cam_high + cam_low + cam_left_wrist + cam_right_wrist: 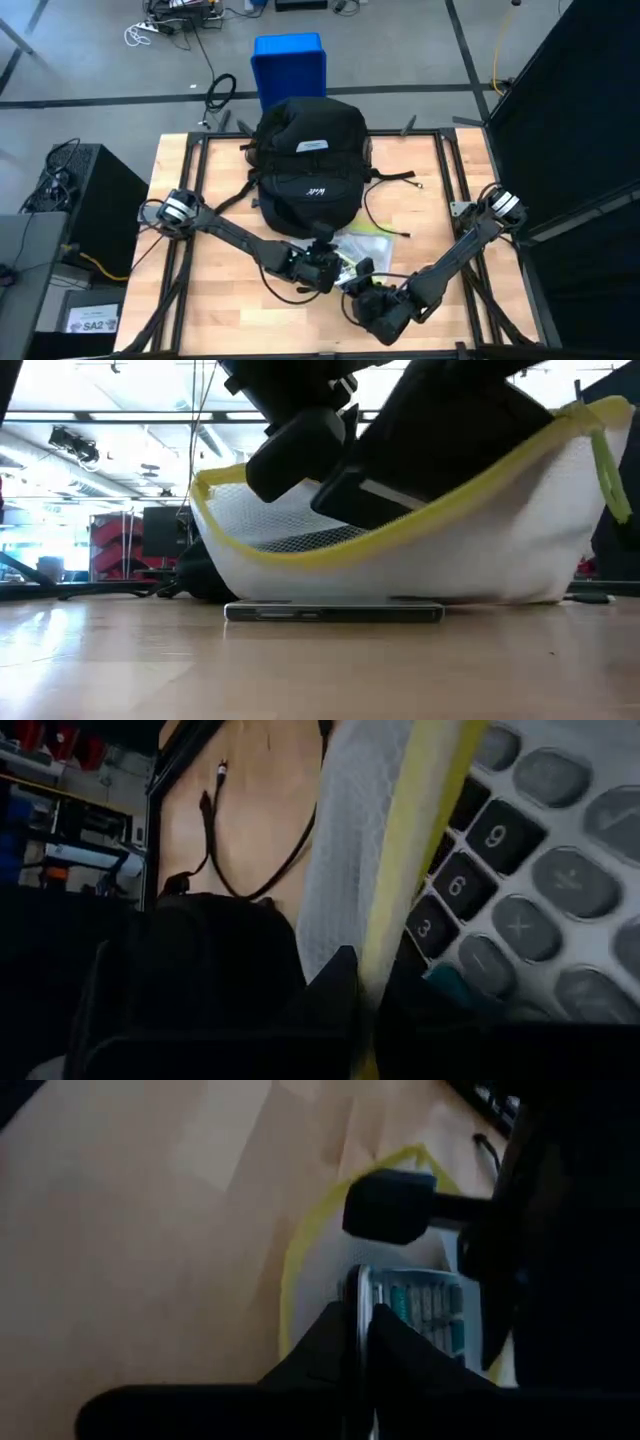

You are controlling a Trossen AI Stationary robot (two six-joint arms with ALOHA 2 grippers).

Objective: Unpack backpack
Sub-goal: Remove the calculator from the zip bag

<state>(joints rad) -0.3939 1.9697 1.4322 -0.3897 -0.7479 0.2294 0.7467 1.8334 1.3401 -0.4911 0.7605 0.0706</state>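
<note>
A white mesh pouch (362, 246) with yellow trim is lying on the tabletop (200, 300). A calculator (425, 1315) is sitting inside the pouch. A blue plastic box (290, 62) is standing beyond the tabletop's far edge.

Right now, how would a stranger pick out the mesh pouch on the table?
Find the black backpack on the wooden table. Just in front of it, between both grippers, lies the white mesh pouch. Its yellow edge and the calculator inside set it apart.

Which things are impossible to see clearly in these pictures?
1. Inside of the backpack: high view, its own fabric hides it.
2. Screen of the calculator: left wrist view, cut off by the edge; only keys show.
3. Low view: the pouch covers nearly all of the backpack.
</note>
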